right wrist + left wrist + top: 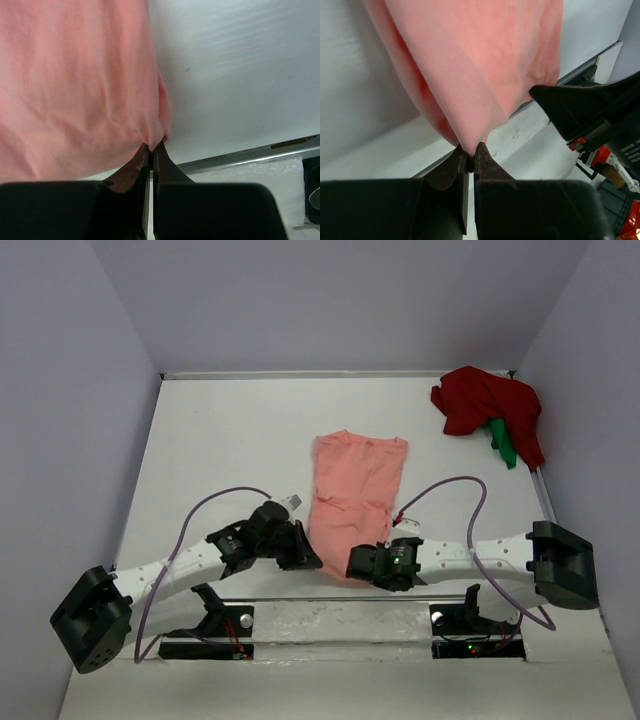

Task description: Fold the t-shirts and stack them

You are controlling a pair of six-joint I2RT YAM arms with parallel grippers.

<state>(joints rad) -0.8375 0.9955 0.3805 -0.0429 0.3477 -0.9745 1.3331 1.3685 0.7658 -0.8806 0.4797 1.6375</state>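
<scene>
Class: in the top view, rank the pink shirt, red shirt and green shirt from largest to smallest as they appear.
Largest: pink shirt, spread out.
Next: red shirt, bunched in the far right corner.
Smallest: green shirt, only a strip showing from under the red one, so its true size is unsure.

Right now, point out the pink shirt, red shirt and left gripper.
pink shirt [355,488]: top view, middle of cloth
red shirt [478,400]: top view, bunched middle
left gripper [469,156]: left wrist view, between fingertips

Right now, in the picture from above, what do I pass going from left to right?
First the left gripper → right gripper → dark red t-shirt. The salmon-pink t-shirt, pinched by both, overlaps them.
</scene>
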